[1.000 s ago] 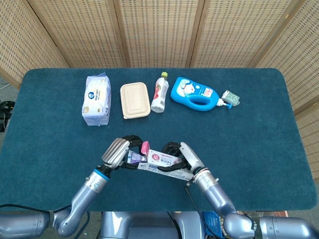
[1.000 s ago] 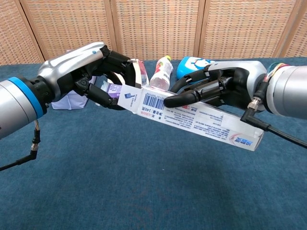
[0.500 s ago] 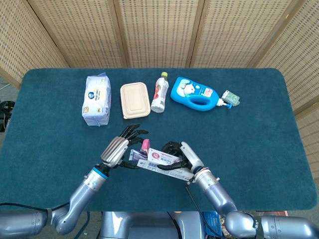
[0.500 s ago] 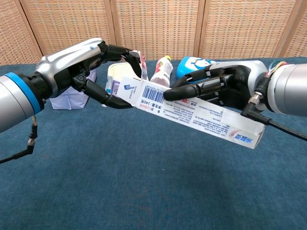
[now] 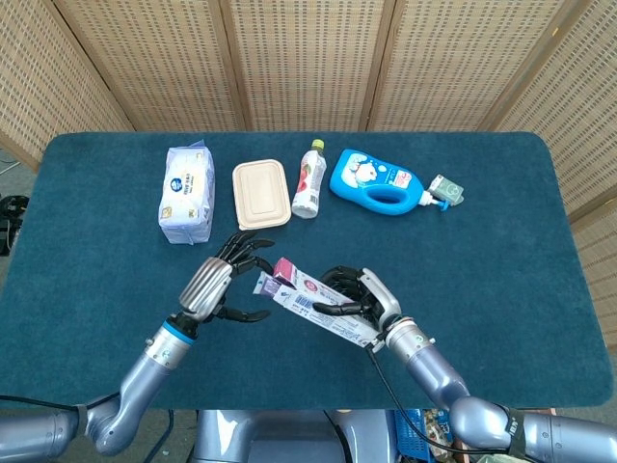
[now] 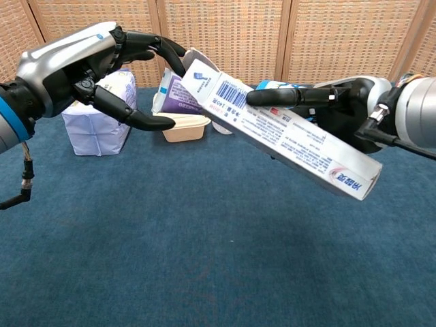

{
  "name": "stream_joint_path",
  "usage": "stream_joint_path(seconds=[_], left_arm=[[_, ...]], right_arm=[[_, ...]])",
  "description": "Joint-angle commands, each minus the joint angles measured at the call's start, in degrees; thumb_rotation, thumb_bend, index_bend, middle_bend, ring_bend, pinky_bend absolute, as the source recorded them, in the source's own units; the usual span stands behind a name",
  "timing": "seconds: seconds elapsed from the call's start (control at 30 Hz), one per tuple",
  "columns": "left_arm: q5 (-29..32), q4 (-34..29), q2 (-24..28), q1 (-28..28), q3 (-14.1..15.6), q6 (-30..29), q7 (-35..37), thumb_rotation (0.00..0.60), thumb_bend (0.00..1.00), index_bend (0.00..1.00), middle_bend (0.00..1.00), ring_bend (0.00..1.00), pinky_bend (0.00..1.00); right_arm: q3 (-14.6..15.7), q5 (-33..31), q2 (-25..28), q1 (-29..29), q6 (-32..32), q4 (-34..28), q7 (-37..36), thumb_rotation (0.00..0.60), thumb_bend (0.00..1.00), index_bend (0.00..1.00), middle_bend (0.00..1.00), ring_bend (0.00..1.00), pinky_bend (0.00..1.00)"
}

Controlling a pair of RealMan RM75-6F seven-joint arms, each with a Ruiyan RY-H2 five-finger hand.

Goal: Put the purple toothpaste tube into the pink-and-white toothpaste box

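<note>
My right hand (image 5: 364, 296) (image 6: 344, 102) grips the pink-and-white toothpaste box (image 5: 316, 306) (image 6: 286, 133) above the table, tilted with its open end raised toward my left. The purple toothpaste tube (image 6: 178, 94) pokes out of that open end beside the lifted flap; most of it is hidden inside the box. In the head view only a sliver of the tube (image 5: 264, 284) shows. My left hand (image 5: 218, 280) (image 6: 82, 68) hovers just left of the box mouth, fingers spread and holding nothing. One fingertip is close to the flap.
Along the far side of the blue table (image 5: 501, 251) lie a tissue pack (image 5: 186, 193), a beige lidded container (image 5: 261, 194), a small drink bottle (image 5: 309, 178) and a blue detergent bottle (image 5: 378, 182). A woven screen stands behind.
My left hand let go of the tube, spread its fingers and drew back to the left. My right hand tipped the box's open end upward, and the tube now sits deeper.
</note>
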State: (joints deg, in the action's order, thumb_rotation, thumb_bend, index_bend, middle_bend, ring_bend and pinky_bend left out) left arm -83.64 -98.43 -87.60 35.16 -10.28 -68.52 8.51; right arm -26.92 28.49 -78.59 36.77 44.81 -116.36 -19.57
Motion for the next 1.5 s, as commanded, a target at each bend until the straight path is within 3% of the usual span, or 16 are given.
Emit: stream_joint_path(seconds=[0.03,0.27,0.83,1.1,1.37,1.5], left_arm=[[-0.8,-0.2,1.2,-0.9,0.2,-1.4,1.4,0.600,0.14,0.40,0.17,0.00,0.00],[-2.8,-0.6,3.3,-2.1,0.2,-4.0,4.3,0.600,0.14,0.40,0.17,0.00,0.00],[-5.4,-0.9,6.5,-4.5,1.0,-8.2,3.4,0.600,0.13,0.40,0.17,0.00,0.00],[-6.3,-0.2,6.9,-5.4,1.4,-9.7,5.3,0.600,0.13,0.40,0.17,0.00,0.00],[-6.1,0.0,6.8,-5.3,1.1,-9.5,5.2,0.600,0.13,0.41,0.17,0.00,0.00],[-6.2,0.0,6.8,-5.2,1.0,-9.5,5.1,0.600,0.13,0.41,0.17,0.01,0.00]], right_arm=[[-1.6,0.2,0.8,-1.7,-2.3,1.0,-4.2,0.600,0.02,0.63,0.54,0.47,0.49],[-4.7,1.6,1.8,-5.6,-8.9,4.2,-13.4,0.600,0.02,0.63,0.54,0.47,0.49],[-9.2,12.1,0.8,-13.3,-13.6,9.0,-25.1,0.600,0.02,0.63,0.54,0.47,0.49],[-16.6,17.4,-1.9,-20.2,-20.1,10.8,-39.5,0.600,0.02,0.63,0.54,0.47,0.49],[-22.4,25.0,-7.8,-25.4,-19.6,11.6,-49.6,0.600,0.02,0.64,0.55,0.48,0.49],[-23.7,30.7,-9.3,-27.2,-20.0,12.1,-52.8,0.600,0.02,0.64,0.55,0.48,0.49]])
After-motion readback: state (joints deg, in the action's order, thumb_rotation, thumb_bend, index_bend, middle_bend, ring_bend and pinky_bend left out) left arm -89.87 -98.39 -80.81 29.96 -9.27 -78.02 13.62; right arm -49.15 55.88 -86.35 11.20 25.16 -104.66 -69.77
